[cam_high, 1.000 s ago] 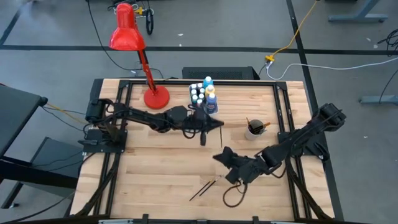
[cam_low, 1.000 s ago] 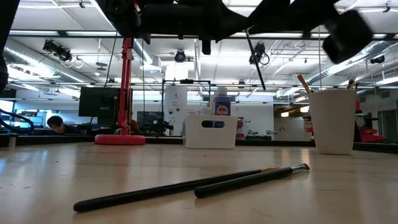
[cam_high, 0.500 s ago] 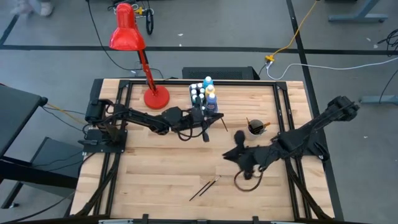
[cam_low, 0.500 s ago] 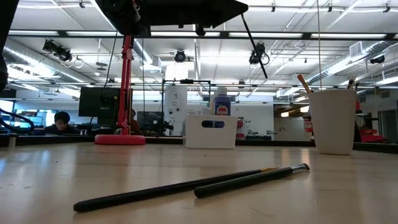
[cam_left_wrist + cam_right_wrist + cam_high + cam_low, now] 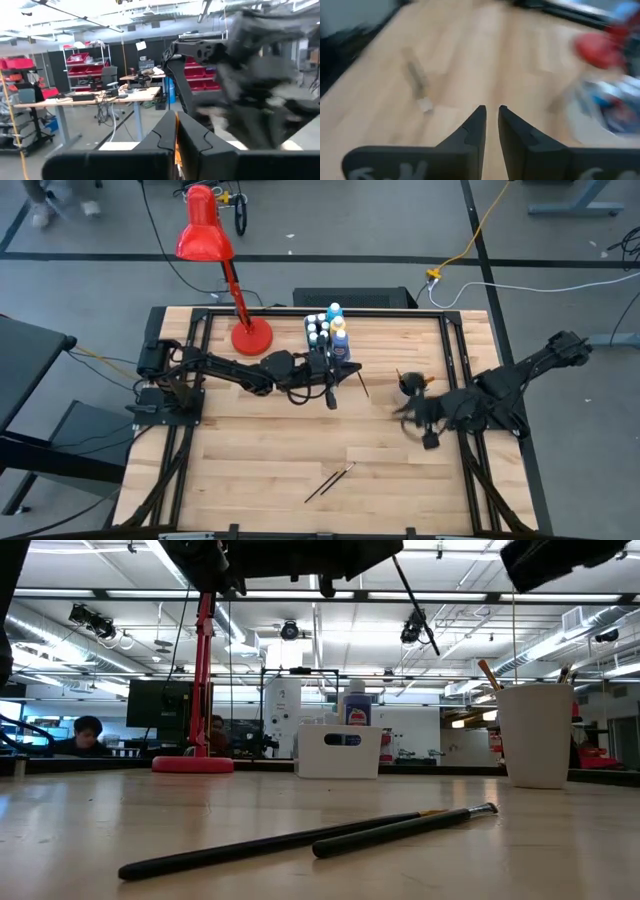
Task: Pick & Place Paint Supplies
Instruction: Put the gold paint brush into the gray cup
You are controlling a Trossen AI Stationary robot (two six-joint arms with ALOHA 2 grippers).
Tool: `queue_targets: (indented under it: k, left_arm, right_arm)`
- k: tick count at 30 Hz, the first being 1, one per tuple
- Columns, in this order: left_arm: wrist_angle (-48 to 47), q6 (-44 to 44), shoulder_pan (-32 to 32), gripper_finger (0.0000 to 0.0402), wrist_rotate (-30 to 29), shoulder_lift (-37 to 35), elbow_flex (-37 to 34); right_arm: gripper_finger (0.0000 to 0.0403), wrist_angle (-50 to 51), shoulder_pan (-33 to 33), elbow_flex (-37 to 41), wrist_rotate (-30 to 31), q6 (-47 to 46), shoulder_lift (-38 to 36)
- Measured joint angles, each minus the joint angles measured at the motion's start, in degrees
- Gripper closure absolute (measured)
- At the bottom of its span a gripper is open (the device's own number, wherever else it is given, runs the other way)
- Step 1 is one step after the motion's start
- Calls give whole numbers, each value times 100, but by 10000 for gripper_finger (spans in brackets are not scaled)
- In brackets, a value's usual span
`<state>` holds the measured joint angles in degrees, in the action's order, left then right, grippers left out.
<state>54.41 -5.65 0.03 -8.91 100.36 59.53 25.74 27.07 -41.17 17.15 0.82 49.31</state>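
Two paintbrushes [image 5: 300, 836] on the table, one white cup [image 5: 536, 735], one lamp [image 5: 215, 255], perhaps nine bottles [image 5: 327, 328].

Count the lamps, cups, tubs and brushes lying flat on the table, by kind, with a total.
lamp: 1
cup: 1
tub: 1
brushes lying flat: 2
Total: 5

One camera hangs overhead, looking down at a slant on the whole surface [image 5: 250, 440]. Another sits low at surface height, close to the two paintbrushes [image 5: 300, 838], facing the white tub [image 5: 338, 751] beyond. Both see that tub. Each wrist camera looks forward past its own tool.
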Motion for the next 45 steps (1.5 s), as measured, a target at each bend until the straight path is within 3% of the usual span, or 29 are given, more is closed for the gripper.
queue_targets:
  k: [6, 13, 20, 25, 33, 35, 39, 45]
  left_arm:
    - [221, -339, -31, 395, -14, 2, 0]
    - [-17, -497, -22, 392, 55, 2, 0]
    - [-122, -465, -35, 389, 59, 2, 0]
    - [-27, -507, -33, 394, 87, 2, 0]
    - [7, -652, -33, 392, 105, 2, 0]
    - [9, -735, -33, 395, 105, 2, 0]
    - [7, -770, -35, 393, 105, 2, 0]
    - [2, -782, -33, 395, 103, 2, 0]
  right_arm:
    - [351, -301, -341, 443, 699, -349, -937]
    - [351, -3781, -700, 1421, 1497, 1137, -1107]
    - [349, -5594, -941, 2013, 1480, 1298, -834]
    - [322, -5652, -1198, 1989, 781, 1165, -593]
    - [245, -6107, -1823, 1989, 716, 242, 159]
    - [232, -6145, -2007, 1989, 430, -53, 342]
    - [219, -6523, -2357, 1989, -719, -350, 637]
    - [217, -6670, -2686, 1936, -881, -572, 1090]
